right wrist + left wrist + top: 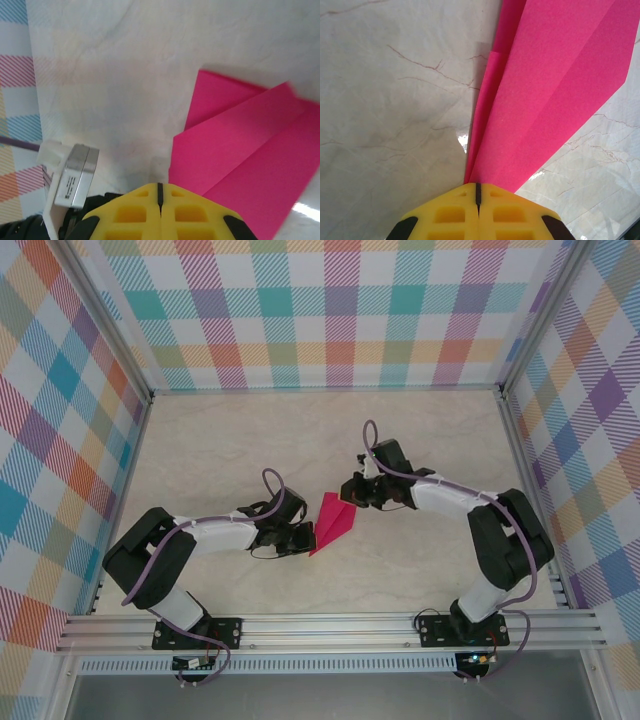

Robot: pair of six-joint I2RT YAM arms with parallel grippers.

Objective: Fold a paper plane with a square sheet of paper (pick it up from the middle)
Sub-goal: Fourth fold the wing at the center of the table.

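The paper plane (335, 522) is a magenta-pink folded dart lying on the pale marbled table between the two arms. My left gripper (300, 537) is shut at its lower-left narrow end. In the left wrist view the yellow fingertips (492, 192) meet at that end and the plane (550, 85) fans out from under them; I cannot tell whether paper is pinched. My right gripper (352, 493) is shut at the plane's upper edge. In the right wrist view my right gripper (160, 186) sits just left of the plane's folded layers (240, 150), with nothing between its jaws.
Checked walls (340, 310) enclose the table on three sides, and an aluminium rail (330, 625) runs along the near edge. A small silver-and-white box (70, 177) shows low on the left in the right wrist view. Bare tabletop (250, 440) lies beyond both grippers.
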